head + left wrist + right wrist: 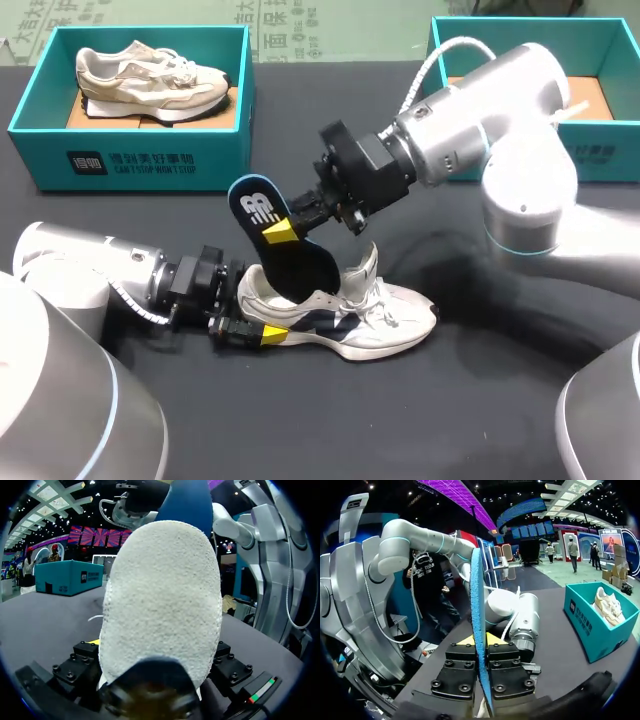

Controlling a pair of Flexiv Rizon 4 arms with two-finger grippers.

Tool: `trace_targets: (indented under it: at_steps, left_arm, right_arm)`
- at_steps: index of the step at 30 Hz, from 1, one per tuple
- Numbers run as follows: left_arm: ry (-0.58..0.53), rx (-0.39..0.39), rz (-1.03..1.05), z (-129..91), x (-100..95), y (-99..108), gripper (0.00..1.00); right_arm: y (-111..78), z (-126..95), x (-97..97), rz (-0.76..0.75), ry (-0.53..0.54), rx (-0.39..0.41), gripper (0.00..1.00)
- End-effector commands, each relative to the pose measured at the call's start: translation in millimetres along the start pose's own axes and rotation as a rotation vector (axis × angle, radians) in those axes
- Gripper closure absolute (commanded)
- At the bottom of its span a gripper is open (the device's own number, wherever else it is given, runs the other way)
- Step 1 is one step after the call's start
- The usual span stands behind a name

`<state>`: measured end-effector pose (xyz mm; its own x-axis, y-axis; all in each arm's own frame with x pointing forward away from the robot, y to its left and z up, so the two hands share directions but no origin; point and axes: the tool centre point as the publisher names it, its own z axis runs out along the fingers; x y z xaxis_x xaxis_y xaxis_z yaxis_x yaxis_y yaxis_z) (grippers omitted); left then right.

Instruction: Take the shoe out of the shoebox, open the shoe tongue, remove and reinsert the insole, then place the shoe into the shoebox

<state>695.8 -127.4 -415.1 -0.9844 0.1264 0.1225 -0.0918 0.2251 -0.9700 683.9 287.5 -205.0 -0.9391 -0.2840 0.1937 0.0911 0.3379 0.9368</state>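
Navy insole point(298, 262) stands tilted out of the white sneaker point(385, 318), front end down inside the collar, heel end up in the air, clamped edge-on in my right pincer point(283, 232). My left pincer point(258, 334) is closed on the sneaker's heel, holding it sole-down on the dark tabletop point(480, 400). I judge the main risk to be at the toe. The insole looks thin and flexible, and a push along its length may buckle it or fold it under itself rather than slide it flat. The raised tongue point(368, 262) could flop over the mouth and block the way. A hard push or pull could also drag the sneaker out of the left grip, which has only the heel. I cannot tell from either wrist view how deep the front end sits.
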Motion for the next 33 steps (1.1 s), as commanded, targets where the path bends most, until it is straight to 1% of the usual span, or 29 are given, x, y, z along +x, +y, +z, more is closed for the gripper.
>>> trace_targets:
  at_steps: [1,2,4,5,6,8,9,10,11,25,26,27,28,29,33]
  left_arm:
    - [0.0,-0.001,-0.001,0.5,-0.6,0.1,1.0]
    - [0.0,-0.001,-0.001,0.5,-0.6,0.1,1.0]
    - [0.0,-0.001,-0.001,0.5,-0.6,0.1,1.0]
    - [0.0,-0.001,-0.001,0.5,-0.6,0.1,1.0]
    - [0.0,-0.001,-0.001,0.5,-0.6,0.1,1.0]
    - [0.0,-0.001,-0.001,0.5,-0.6,0.1,1.0]
    - [0.0,-0.001,-0.001,0.5,-0.6,0.1,1.0]
    - [0.0,-0.001,-0.001,0.5,-0.6,0.1,1.0]
    - [0.0,-0.001,-0.001,0.5,-0.6,0.1,1.0]
    - [0.0,-0.001,-0.001,0.5,-0.6,0.1,1.0]
    - [0.0,-0.001,-0.001,0.5,-0.6,0.1,1.0]
    - [0.0,-0.001,-0.001,0.5,-0.6,0.1,1.0]
    - [0.0,-0.001,-0.001,0.5,-0.6,0.1,1.0]
    - [0.0,-0.001,-0.001,0.5,-0.6,0.1,1.0]
    - [0.0,-0.001,-0.001,0.5,-0.6,0.1,1.0]
  right_arm:
    - [13.3,-14.5,7.6,-0.035,-0.051,-0.076,1.0]
    - [18.8,-22.5,11.5,-0.029,-0.072,-0.061,1.0]
    - [27.0,-39.2,19.5,-0.006,-0.092,-0.075,1.0]
    - [30.5,-46.7,24.1,0.009,-0.113,-0.061,1.0]
    - [34.1,-54.8,29.4,0.012,-0.118,-0.08,1.0]
    - [42.2,-69.6,40.0,0.031,-0.139,-0.077,1.0]
    - [44.9,-75.3,44.0,0.047,-0.132,-0.09,1.0]
    - [48.7,-84.4,50.7,0.083,-0.101,-0.105,1.0]
    - [50.9,-90.5,56.3,0.115,-0.119,-0.096,1.0]
    - [50.9,-90.5,56.3,0.115,-0.119,-0.096,1.0]
    - [55.8,-100.6,62.3,0.132,-0.145,-0.105,1.0]
    - [59.8,-109.5,68.1,0.157,-0.186,-0.097,1.0]
    - [63.1,-116.5,73.5,0.186,-0.205,-0.098,1.0]
    - [66.5,-122.0,79.1,0.2,-0.232,-0.076,1.0]
    - [81.0,-136.8,99.1,0.205,-0.271,-0.081,1.0]
